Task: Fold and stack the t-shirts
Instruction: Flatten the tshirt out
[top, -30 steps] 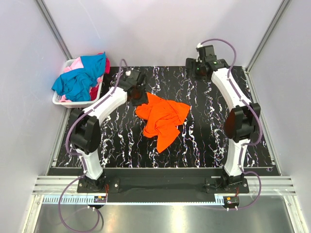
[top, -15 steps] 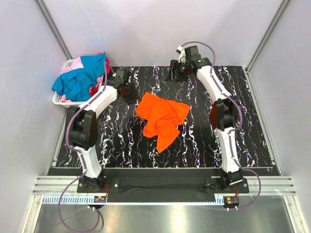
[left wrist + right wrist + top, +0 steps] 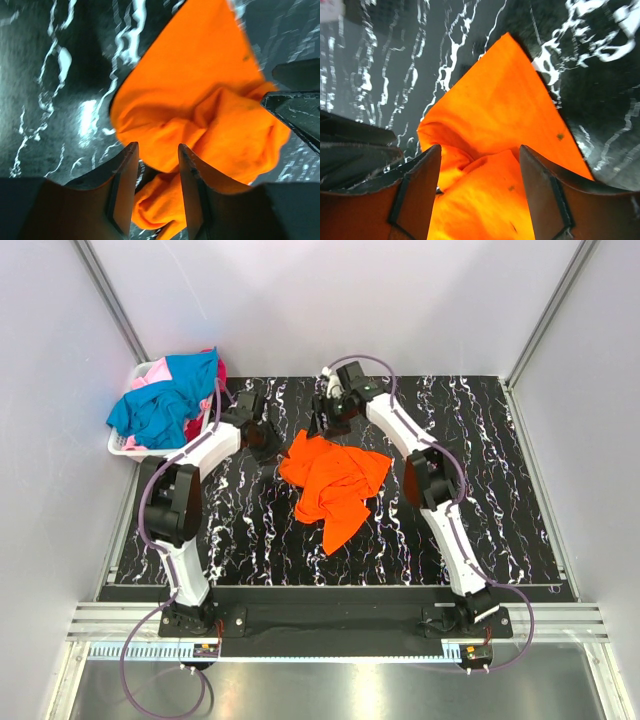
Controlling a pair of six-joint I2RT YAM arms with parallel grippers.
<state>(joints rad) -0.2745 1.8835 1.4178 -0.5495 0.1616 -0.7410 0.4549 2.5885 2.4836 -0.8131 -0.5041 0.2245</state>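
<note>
We log the orange t-shirt [image 3: 335, 485] crumpled mid-table [image 3: 480, 520], its far corner flat and the rest bunched. The other t-shirts [image 3: 160, 405] sit heaped in the basket [image 3: 122, 447] at far left. The left gripper [image 3: 156, 155] has its jaws apart with nothing clamped, over the shirt's left edge. The right gripper [image 3: 480, 155] has its jaws partly open and empty, over the far corner.

Risks we judge:
- The two grippers sit near each other, so they could collide if both close in on that corner.
- The cloth is bunched, so a pinch may catch two layers and the shirt won't spread.
- A shallow pinch on the flat corner may slip off the slick table.
- Uneven pulls would twist the shirt instead of flattening it.
</note>
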